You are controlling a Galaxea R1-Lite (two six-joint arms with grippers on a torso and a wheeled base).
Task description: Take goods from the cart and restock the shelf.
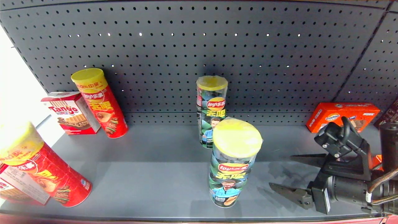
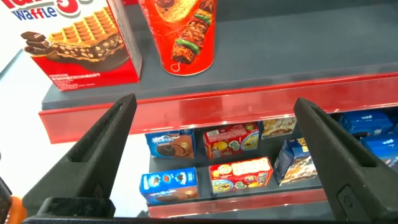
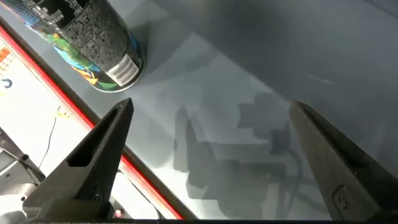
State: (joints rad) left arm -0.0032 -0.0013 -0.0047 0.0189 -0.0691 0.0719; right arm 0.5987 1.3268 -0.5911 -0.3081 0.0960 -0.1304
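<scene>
1. Right gripper point(image 1: 281, 171): empty, fingers spread wide, low over the shelf point(image 1: 149, 174). It is just right of the front can point(image 1: 233, 174) and not touching it.
2. Left gripper point(image 2: 214, 102): also spread, holding nothing. It sits below and out in front of the shelf's red lip point(image 2: 249, 112), facing a waffle box point(image 2: 81, 43) and a red can point(image 2: 183, 37) near that edge.
3. Front can: upright mid-shelf, close to the front edge, with its yellow lid point(image 1: 237, 133) on. The back can point(image 1: 211, 109) stands upright behind it, with a small gap between them.
4. Handling, my guess:
   - It is a light chip tube with a stiff wall that would dent under a hard squeeze.
   - The glossy wrap is likely a bit slippery.
   - It is tall and narrow, so a side knock would tip it.
5. Hold: take it across the body at about mid-height, one finger on each side. Skip the lid, which probably pops off. The right gripper's spread looks wide enough for the tube.
6. Edges:
   - In the right wrist view the can's base is near the lip, so an outward shove could send it off.
   - The pegboard point(image 1: 186, 46) closes the back.
7. Room:
   - There is bare shelf between the green cans and the back red can point(image 1: 102, 105) to the left.
   - There is more bare shelf to the right, toward the orange box point(image 1: 342, 115), where the right arm sits.
   - The way out for that gripper, to the right or front, looks free.
</scene>
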